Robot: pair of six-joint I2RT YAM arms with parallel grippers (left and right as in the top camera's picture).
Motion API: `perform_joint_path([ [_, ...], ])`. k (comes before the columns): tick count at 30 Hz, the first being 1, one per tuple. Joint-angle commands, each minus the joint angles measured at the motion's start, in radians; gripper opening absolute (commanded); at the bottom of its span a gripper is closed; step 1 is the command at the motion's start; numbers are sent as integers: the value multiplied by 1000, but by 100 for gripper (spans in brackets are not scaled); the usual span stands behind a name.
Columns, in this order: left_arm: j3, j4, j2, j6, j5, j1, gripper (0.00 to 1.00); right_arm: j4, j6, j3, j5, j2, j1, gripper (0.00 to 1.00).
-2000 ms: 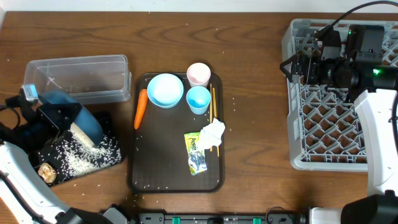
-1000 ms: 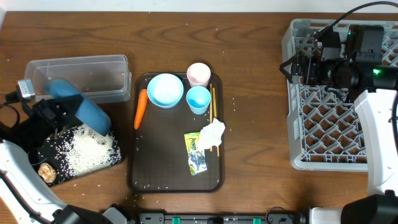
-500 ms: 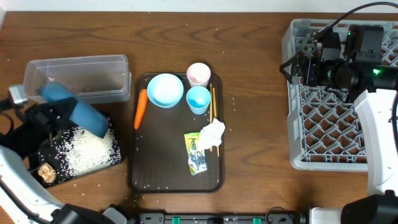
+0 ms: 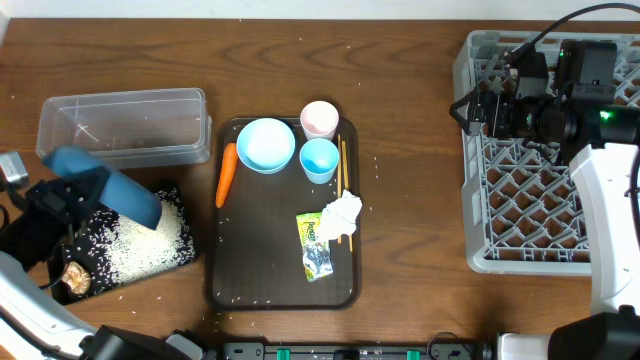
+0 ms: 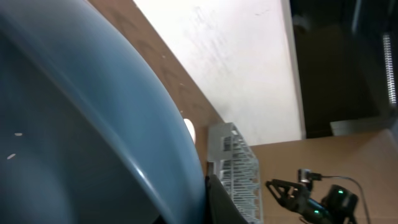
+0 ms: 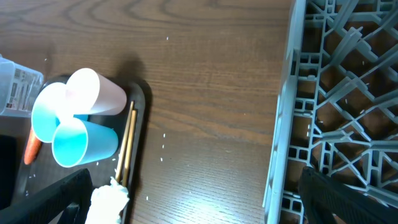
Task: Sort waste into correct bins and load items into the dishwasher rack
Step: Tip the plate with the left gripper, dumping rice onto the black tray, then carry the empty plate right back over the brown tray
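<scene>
Your left gripper (image 4: 80, 195) is clamped on the plate (image 4: 125, 195) and holds it on edge in the air. In the left wrist view the plate fills about the left half, and the fingertips show at the bottom edge. Directly under those fingers lies the black tray (image 4: 185, 265), with the rice (image 4: 140, 240) spread across it and the lump (image 4: 75, 275) at its near corner. Those two bits of waste look sorted, and the plate looks scraped apart from a few grains.

Your right gripper (image 6: 194, 180) hangs above the rack's (image 4: 520, 200) far left corner. Its fingers are spread wide with nothing between them. Every slot of the rack that shows is bare, so no loading is done yet.

Most of the job is left. The carrot (image 4: 226, 173), napkin (image 4: 342, 213) and wrapper (image 4: 315, 245) lie on the serving tray (image 4: 260, 260), roughly between your two grippers. The bowl (image 4: 266, 144), pink cup (image 4: 320, 118), blue cup (image 4: 320, 158) and chopsticks (image 4: 343, 165) are there too. The tub (image 4: 125, 125), just beyond your left fingers, seems to hold nothing.

I'd judge you barely a quarter through. The plate is well apart from the rack and has the whole table to cross. Then three pieces of waste and four items remain.
</scene>
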Motion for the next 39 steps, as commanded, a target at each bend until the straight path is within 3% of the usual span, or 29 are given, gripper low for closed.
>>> perform_joint_path([
  [1,-6,0,3,34,-21,32,6,-4,8,18,-9,1,7,99],
  [4,-6,-5,3,35,2,49,6,-3,8,18,-9,1,7,99],
  [7,-6,29,4,-18,-64,72,6,-3,8,18,-8,1,7,99],
  [12,-6,0,3,6,52,78,6,-3,8,18,-8,1,7,99],
  [15,-6,74,4,-11,-140,78,6,-3,8,18,-8,1,7,99],
  [17,-6,83,8,-142,-233,78,6,-2,8,18,-8,1,7,99],
  [19,-6,28,4,-93,-63,78,6,1,8,18,-8,1,7,99],
  [21,-6,-56,-13,31,112,76,6,1,8,18,-9,1,7,99],
  [22,-6,-61,-21,48,124,76,6,-1,8,18,-9,1,7,99],
  [24,-6,2,-34,47,22,76,6,-8,8,18,-8,1,7,99],
  [27,-6,79,-24,-122,-208,76,6,-7,8,18,-9,1,7,99],
  [32,-6,17,-30,-29,-18,75,6,-8,8,18,-9,1,7,99],
  [39,-6,53,-40,-32,-60,53,6,-8,8,18,-9,1,7,99],
])
